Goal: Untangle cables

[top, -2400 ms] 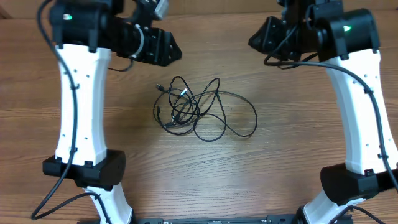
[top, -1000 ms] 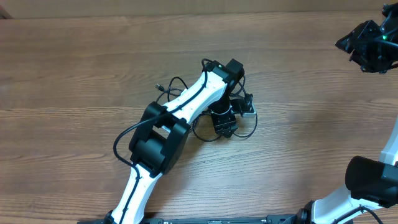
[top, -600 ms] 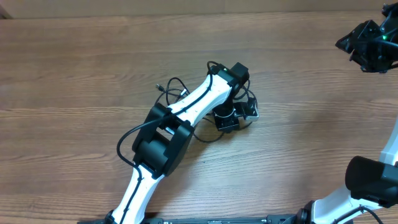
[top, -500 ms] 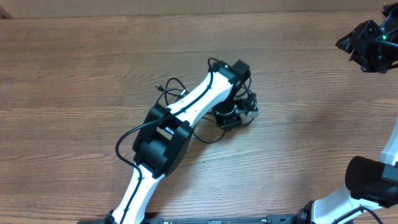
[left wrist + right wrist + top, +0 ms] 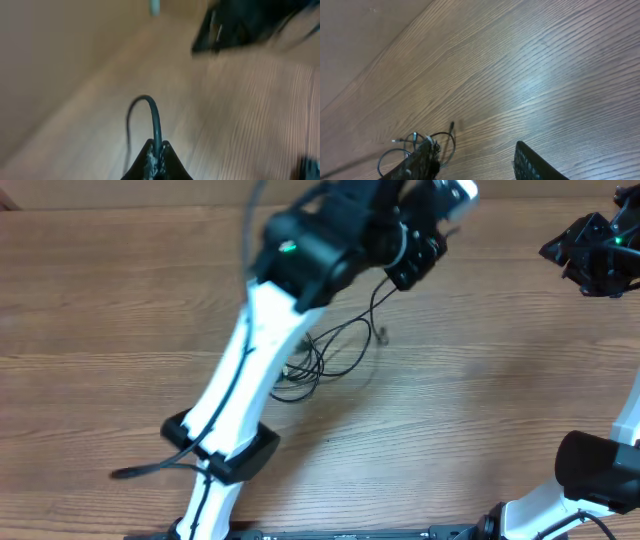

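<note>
The cables [image 5: 318, 363] lie as a loose black tangle on the wooden table, partly hidden under my raised left arm. One cord [image 5: 374, 304] rises from the tangle to my left gripper [image 5: 398, 275], which is lifted toward the far side. A small plug end [image 5: 383, 333] dangles beside that cord. In the left wrist view the left gripper [image 5: 156, 151] is shut on this thin black cord [image 5: 154, 111], which arcs away above the jaws. My right gripper [image 5: 474, 146] is open and empty at the far right, well away from the cables [image 5: 400, 145].
The right arm's dark head [image 5: 592, 252] hangs at the far right edge, and it shows as a blurred dark shape [image 5: 240, 27] in the left wrist view. The left arm's white link [image 5: 240, 370] crosses the table [image 5: 500, 380] diagonally over the tangle.
The left gripper has shut on a cord and swung up and toward the far side, drawing that cord out of the tangle. The right arm has moved out to the far right.
</note>
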Controlling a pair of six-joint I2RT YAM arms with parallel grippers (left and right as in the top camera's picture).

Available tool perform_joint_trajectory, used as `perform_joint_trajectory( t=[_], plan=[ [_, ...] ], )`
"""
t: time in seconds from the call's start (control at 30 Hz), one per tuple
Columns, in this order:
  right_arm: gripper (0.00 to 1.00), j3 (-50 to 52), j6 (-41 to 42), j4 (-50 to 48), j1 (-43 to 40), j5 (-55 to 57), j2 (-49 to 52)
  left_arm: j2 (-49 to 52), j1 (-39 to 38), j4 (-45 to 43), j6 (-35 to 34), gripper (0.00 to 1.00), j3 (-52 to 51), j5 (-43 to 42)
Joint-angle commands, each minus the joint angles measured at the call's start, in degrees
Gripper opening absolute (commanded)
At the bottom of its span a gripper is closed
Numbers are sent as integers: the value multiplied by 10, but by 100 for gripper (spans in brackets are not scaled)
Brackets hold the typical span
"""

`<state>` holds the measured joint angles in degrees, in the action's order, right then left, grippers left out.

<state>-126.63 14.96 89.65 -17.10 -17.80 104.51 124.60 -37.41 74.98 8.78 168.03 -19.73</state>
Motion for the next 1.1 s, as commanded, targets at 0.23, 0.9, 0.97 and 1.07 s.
perform_joint_trajectory(
  t=[0.23,0.9,0.97,1.07],
  plan=[
    [47,2,-3,3,2,-3,-1,-86,156,-16,-151,4,72,-9],
    [47,3,-16,5,29,-3,-1,-104,399,107,-239,4,70,275],
    [47,3,-16,3,29,-3,-1,-102,428,105,-236,4,66,277],
    [47,3,-16,3,29,-3,-1,-99,500,91,-238,4,64,259]
  ],
)
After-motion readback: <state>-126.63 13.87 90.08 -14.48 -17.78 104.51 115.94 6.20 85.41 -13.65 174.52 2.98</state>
